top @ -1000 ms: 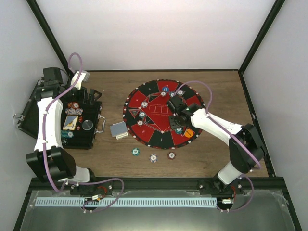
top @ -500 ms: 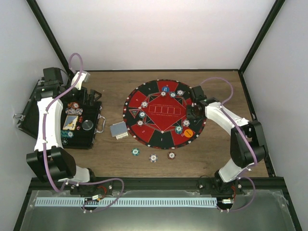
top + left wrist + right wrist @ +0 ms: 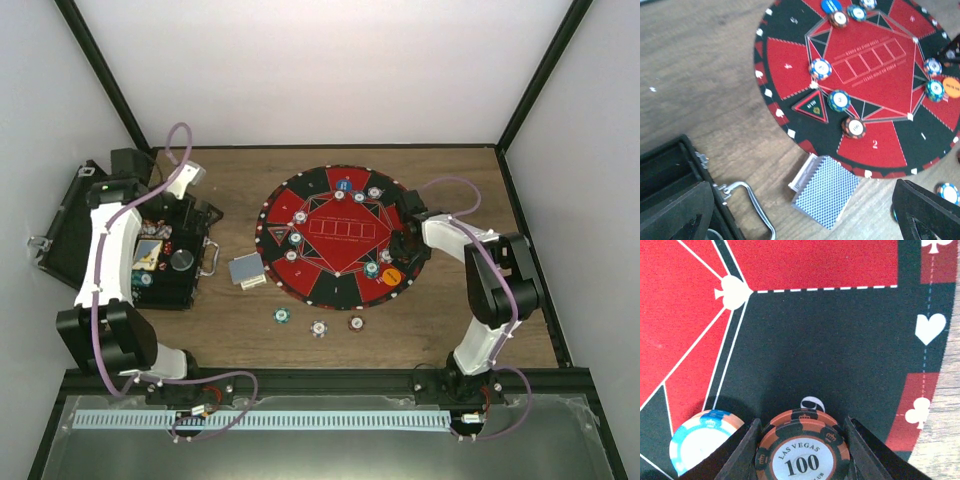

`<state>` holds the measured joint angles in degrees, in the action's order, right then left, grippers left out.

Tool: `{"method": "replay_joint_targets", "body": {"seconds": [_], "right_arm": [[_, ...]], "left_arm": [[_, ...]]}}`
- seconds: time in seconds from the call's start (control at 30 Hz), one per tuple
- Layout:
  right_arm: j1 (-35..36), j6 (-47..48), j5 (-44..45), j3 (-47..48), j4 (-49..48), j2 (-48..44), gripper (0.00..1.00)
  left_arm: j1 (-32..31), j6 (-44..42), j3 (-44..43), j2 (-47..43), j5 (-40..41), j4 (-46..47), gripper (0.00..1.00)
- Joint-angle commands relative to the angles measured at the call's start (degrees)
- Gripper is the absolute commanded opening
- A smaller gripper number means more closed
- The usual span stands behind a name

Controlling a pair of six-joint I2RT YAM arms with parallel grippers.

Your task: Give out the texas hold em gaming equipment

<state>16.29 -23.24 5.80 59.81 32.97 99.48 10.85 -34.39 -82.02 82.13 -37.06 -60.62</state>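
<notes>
We find the right gripper (image 3: 802, 445) pinching a round orange-and-black poker chip (image 3: 802, 460) above the round red-and-black mat's (image 3: 815, 340) black sector, with a pale-blue round chip (image 3: 700, 437) just beside it at eight o'clock.

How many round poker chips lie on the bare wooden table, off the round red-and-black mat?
3, in a row beside the red-and-black mat, near side: teal chip left, pale chip middle, dark red chip right. Others may be hidden.
</notes>
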Motion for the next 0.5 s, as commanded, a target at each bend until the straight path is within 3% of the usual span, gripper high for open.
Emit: {"method": "replay_joint_targets", "body": {"seconds": [0.0, 0.2, 0.33, 0.47], "right_arm": [[-0.22, -1.03, 1.24, -0.07, -1.94, 1.02, 0.25], [-0.28, -1.14, 1.96, -0.22, -1.63, 1.28, 0.28], [-0.24, -1.39, 3.15, 0.22, -0.70, 0.60, 0.57], [-0.26, -1.67, 3.96, 1.46, 0.43, -1.96, 0.73]], "left_arm": [[-3.08, -3.25, 3.46, 0.22, 2.74, -0.01, 1.00], [-6.52, -5.67, 8.75, -1.33, 8.86, 2.61, 1.00], [-7.14, -9.01, 12.01, -3.19, 9.98, 4.43, 1.00], [-7.56, -12.91, 14.57, -4.30, 10.08, 4.46, 1.00]]}}
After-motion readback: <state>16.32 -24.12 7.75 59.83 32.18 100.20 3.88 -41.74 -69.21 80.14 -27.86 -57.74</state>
